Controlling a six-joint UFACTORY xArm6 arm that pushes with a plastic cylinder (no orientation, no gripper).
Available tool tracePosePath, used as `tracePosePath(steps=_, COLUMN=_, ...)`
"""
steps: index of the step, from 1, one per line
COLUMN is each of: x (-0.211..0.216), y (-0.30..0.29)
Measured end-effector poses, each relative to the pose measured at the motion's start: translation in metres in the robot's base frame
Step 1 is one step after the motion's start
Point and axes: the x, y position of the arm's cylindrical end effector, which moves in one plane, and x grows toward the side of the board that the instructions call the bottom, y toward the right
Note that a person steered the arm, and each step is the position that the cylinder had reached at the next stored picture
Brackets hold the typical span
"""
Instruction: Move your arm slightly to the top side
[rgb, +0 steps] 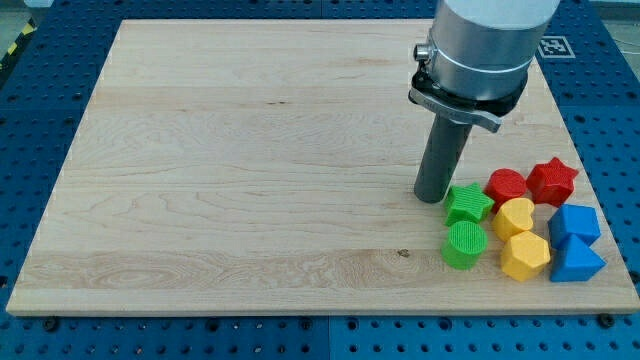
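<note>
Arm: wide light-grey metal cylinder body (487, 30) with a darker seam band round its lower part. Under it a black collar with a silver clamp plate (458, 100) sticking out both sides, small screw visible. Straight dark grey rod below, my tip (432, 199) blunt, round.

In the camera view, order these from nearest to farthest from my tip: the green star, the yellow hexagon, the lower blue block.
1. Green star, just right of my tip.
2. Yellow hexagon, lower right.
3. Lower blue block, far right, near the board's edge.
</note>
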Motion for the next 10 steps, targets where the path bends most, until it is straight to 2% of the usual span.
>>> tracePosePath(steps=1, x=-0.003, y=0.0)
tracePosePath(steps=3, x=-0.041, y=0.004)
tracePosePath(steps=10, x=-0.069, y=0.029)
